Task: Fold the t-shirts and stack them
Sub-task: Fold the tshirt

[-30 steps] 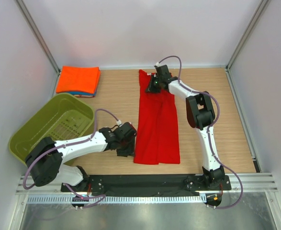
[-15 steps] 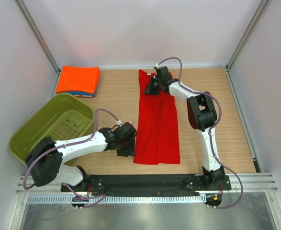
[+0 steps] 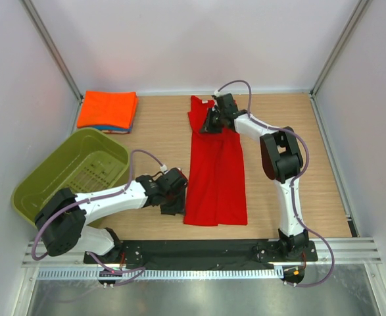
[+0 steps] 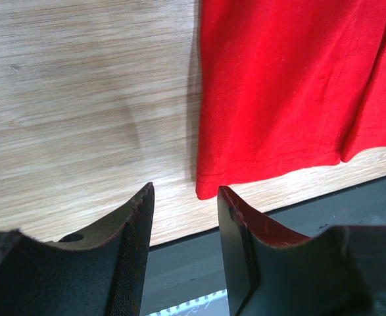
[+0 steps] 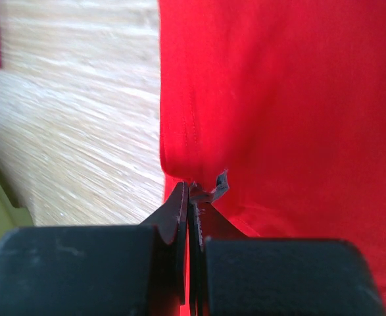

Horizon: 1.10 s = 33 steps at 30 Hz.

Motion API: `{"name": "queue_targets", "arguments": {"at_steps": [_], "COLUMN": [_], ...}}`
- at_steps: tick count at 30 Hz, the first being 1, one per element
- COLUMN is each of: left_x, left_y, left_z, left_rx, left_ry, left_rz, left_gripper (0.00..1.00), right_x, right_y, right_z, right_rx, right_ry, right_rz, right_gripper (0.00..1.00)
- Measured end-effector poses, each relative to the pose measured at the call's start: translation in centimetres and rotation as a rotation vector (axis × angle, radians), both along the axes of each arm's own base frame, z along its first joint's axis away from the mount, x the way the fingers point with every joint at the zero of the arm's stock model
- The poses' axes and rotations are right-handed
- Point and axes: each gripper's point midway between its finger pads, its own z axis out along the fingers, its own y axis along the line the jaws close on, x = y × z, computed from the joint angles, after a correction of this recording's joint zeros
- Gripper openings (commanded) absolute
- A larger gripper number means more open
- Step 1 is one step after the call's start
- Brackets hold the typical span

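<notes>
— Red cloth right at your near edge, and your left claw [image 4: 183,197] sits just beside it. Why?

— I hold that claw half spread and empty, low over the counter [image 4: 68,99]. The near left corner of the red t-shirt [image 4: 291,85] lies just ahead of its fingers. I judge that this corner is its next hold, so hovering there saves a reach.

— And the shirt is one long strip?

— Yes. It lies flat down the middle of the counter, narrowed, running away from my bases. To me that shape looks ready for an end-to-end fold. The olive basket [image 3: 91,168] stands off to the left, apart from the shirt.

— So the right claw [image 5: 189,191] is at the far end for that fold?

— It is pinched tight on a fold of the red cloth at the far left edge. As I read it, a grip there lets me carry that end toward the near hem.

— And beyond?

— In the far left corner the orange t-shirt [image 3: 107,108] rests folded on the blue t-shirt [image 3: 104,128], which shows only a rim. I take that pile as where the red one goes.
</notes>
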Motion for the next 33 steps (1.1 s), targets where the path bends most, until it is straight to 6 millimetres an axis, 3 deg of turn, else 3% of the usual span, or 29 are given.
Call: {"name": "queue_targets", "arguments": {"at_steps": [5, 21, 24, 29, 33], "left_x": [0.0, -0.2, -0.2, -0.1, -0.2], "left_y": [0.0, 0.3, 0.2, 0.1, 0.0], "left_z": [0.0, -0.4, -0.4, -0.5, -0.6], "left_rx": [0.000, 0.006, 0.004, 0.003, 0.000], "left_ry": [0.000, 0.007, 0.006, 0.006, 0.014], "left_rz": [0.000, 0.005, 0.006, 0.006, 0.003], "left_gripper": [0.45, 0.45, 0.45, 0.45, 0.45], "right_x": [-1.2, -0.6, -0.5, 0.1, 0.4], "right_y": [-0.2, -0.1, -1.7, -6.3, -7.7], "right_z": [-1.5, -0.8, -1.2, -3.1, -3.3], "right_rx": [-0.005, 0.071, 0.120, 0.161, 0.188], "right_ry": [0.042, 0.041, 0.056, 0.113, 0.118], "right_rz": [0.011, -0.029, -0.098, -0.255, -0.308], "right_gripper": [0.01, 0.01, 0.01, 0.01, 0.01]}}
